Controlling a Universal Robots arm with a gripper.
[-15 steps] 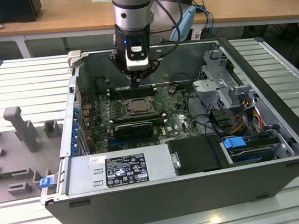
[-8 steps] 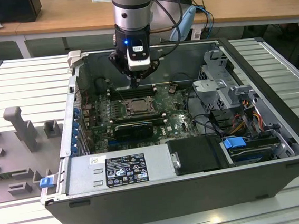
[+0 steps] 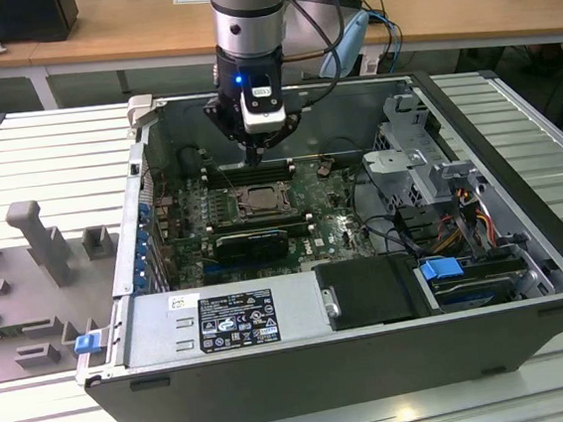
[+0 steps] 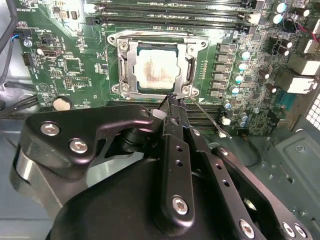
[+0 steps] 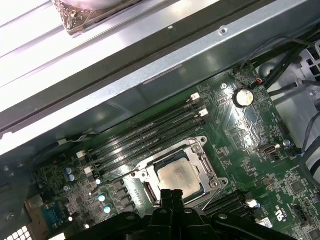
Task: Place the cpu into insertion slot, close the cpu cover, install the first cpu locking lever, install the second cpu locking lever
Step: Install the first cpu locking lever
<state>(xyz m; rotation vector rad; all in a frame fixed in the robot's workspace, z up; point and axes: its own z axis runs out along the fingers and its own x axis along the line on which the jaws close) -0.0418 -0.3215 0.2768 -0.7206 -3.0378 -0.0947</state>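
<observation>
The cpu (image 4: 156, 70) lies flat in the insertion slot (image 4: 116, 38) on the green board, its pale top showing through the window of the cpu cover (image 4: 131, 60), which is down over it. My gripper (image 4: 172, 102) is shut, its tips pressed together just above the slot's near corner. A thin wire locking lever (image 4: 206, 119) sticks out from that corner, angled away from the socket, close beside the fingertips. In the first wrist view the cpu (image 5: 177, 177) sits right ahead of the gripper (image 5: 172, 195). From outside, the gripper (image 3: 253, 157) hangs over the socket (image 3: 258, 199).
Long black memory slots (image 4: 170, 20) run along both sides of the socket. The open case's metal walls (image 3: 350, 95) ring the board. A power supply (image 3: 222, 316) fills the front, and a drive cage with cables (image 3: 461, 214) stands at the exterior view's right.
</observation>
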